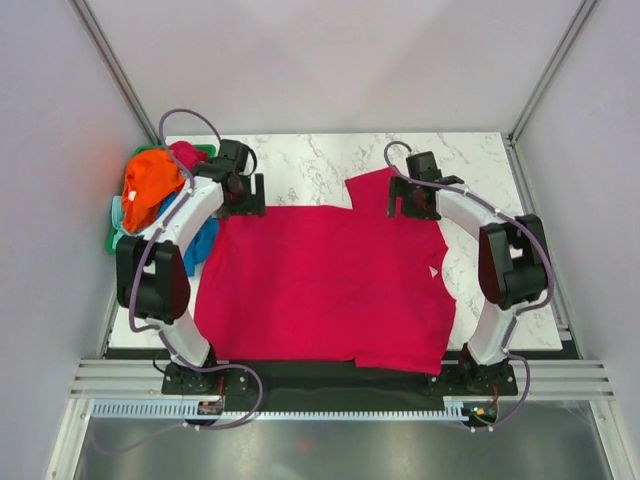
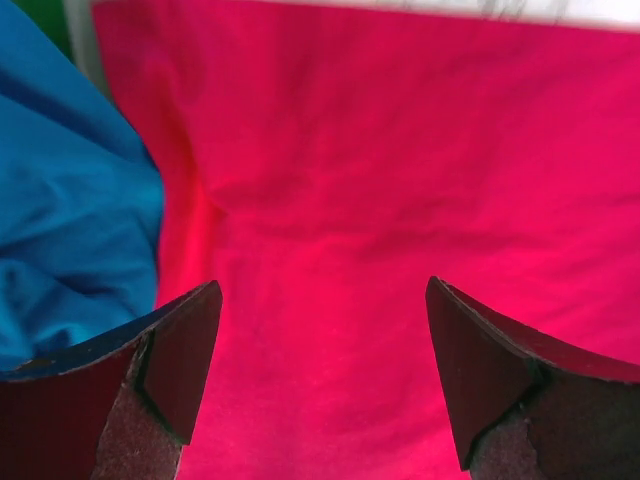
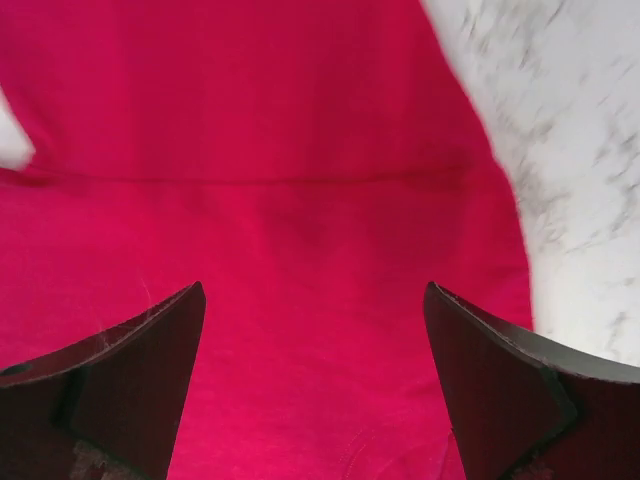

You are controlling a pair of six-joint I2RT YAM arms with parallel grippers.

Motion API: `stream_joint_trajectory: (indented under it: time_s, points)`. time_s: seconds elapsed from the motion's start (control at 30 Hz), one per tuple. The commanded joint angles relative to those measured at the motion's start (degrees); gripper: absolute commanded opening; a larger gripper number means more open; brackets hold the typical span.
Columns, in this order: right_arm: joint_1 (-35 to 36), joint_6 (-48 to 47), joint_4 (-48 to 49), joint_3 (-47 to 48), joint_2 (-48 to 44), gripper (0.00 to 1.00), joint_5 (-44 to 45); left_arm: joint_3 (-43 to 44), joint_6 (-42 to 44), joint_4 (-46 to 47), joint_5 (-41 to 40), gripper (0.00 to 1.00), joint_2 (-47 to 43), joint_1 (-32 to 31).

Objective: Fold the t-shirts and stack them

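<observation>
A magenta-red t-shirt (image 1: 325, 285) lies spread flat over the middle of the marble table, a sleeve folded up at its far edge. My left gripper (image 1: 243, 196) hangs open and empty over its far left corner; the left wrist view shows red cloth (image 2: 400, 200) between the open jaws. My right gripper (image 1: 413, 200) hangs open and empty over the far right part, near the sleeve (image 3: 280, 90). The orange t-shirt (image 1: 150, 185) and blue t-shirt (image 1: 197, 245) lie heaped at the left; the blue one fills the left of the left wrist view (image 2: 70, 200). A pale mint edge (image 1: 117, 212) peeks out there.
A green plastic basket (image 1: 205, 151) holds the heap of shirts at the table's far left edge. Bare marble table (image 1: 480, 170) shows at the far right and along the back. Grey walls and frame posts close in the sides.
</observation>
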Motion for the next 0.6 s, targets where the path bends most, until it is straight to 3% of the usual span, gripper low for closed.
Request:
stream_joint_trajectory:
  time_s: [0.0, 0.17, 0.3, 0.57]
  points:
    - [-0.07, 2.72, 2.23, -0.36, 2.94, 0.98, -2.46, -4.04, -4.02, 4.62, 1.94, 0.9, 1.16, 0.14]
    - [-1.12, 3.42, 2.23, 3.41, 9.45, 0.98, -1.5, -1.59, -4.55, 6.55, 1.68, 0.89, 7.92, 0.14]
    - [-4.27, 4.39, 1.09, 6.93, 14.81, 0.98, -1.4, 8.77, -2.44, 4.27, 2.29, 0.89, 19.85, 0.23]
    - [-9.2, 4.13, -1.11, 19.58, 25.7, 0.98, -2.02, 20.71, -3.85, 4.01, 5.63, 0.88, 30.52, 0.14]
